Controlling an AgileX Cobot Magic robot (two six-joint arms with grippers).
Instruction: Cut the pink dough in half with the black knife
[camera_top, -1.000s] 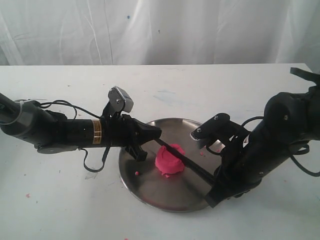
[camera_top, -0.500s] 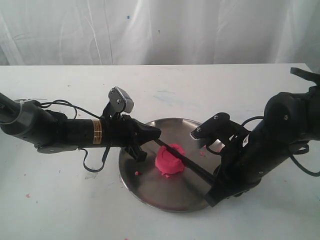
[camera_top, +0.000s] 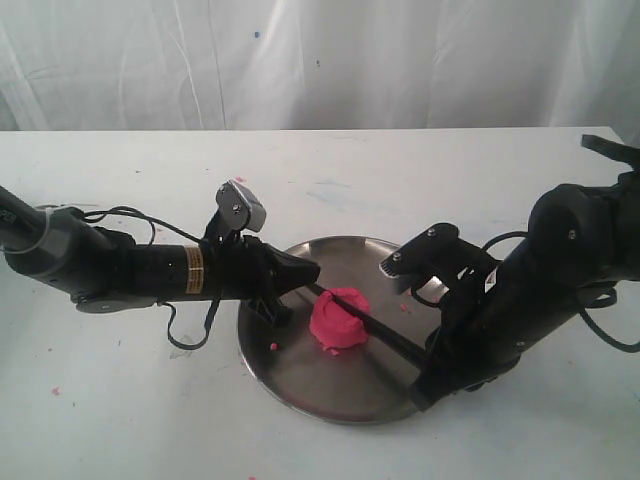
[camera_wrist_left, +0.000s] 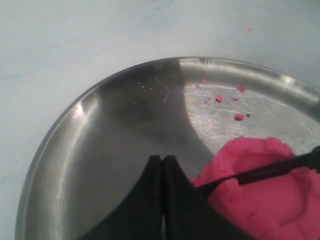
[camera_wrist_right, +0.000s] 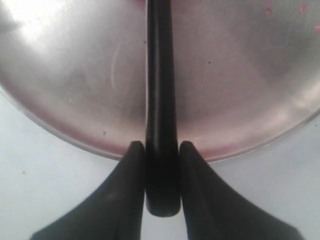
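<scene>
On the white table (camera_top: 150, 400), the left end effector (camera_top: 308, 272) hung over the left part of the steel plate (camera_top: 300, 395). Its fingers were pressed together with nothing between them, and their tips were just beside the pink dough (camera_top: 338, 322). The dough sat near the plate's middle as one lump. The black knife (camera_top: 388, 338) lay slanted across its top, blade against the surface. Tiny pink crumbs (camera_wrist_left: 239, 116) dotted the steel nearby. At the plate's right rim, the right end effector (camera_wrist_right: 162, 150) pinched the knife's handle end.
</scene>
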